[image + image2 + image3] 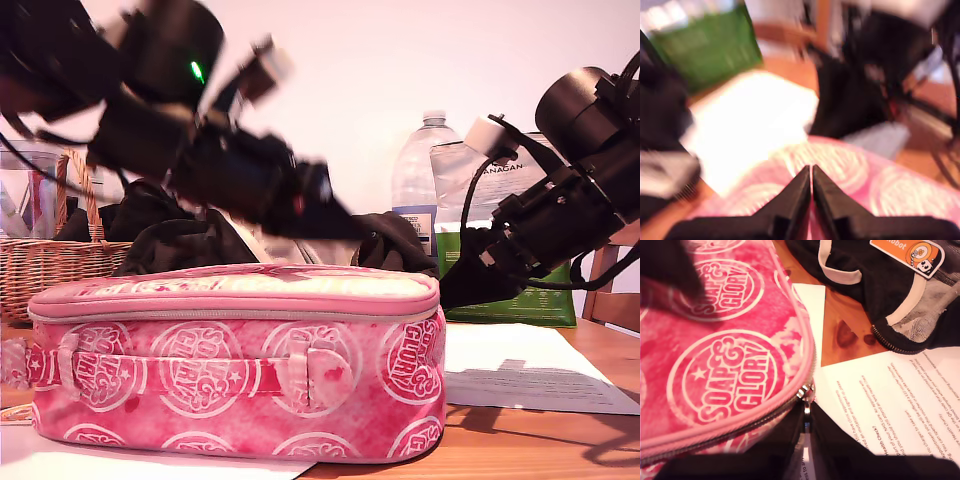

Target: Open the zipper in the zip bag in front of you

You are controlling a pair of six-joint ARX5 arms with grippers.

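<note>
Zipper (230,313) looks fully shut; my second end effector (807,416) pinches its pull (806,399), my first end effector (811,171) closed empty.

The wall (380,80) at the back is plain and pale, with soft light on it. A brown wooden table (540,440) fills the front, and white paper (530,375) lies on it. A woven basket (50,265) sits at the exterior view's left, by a heap of black cloth (170,235). A water bottle (415,185) and a green pack (545,305) stand further back. A wooden chair (612,300) shows at the exterior view's right edge.
</note>
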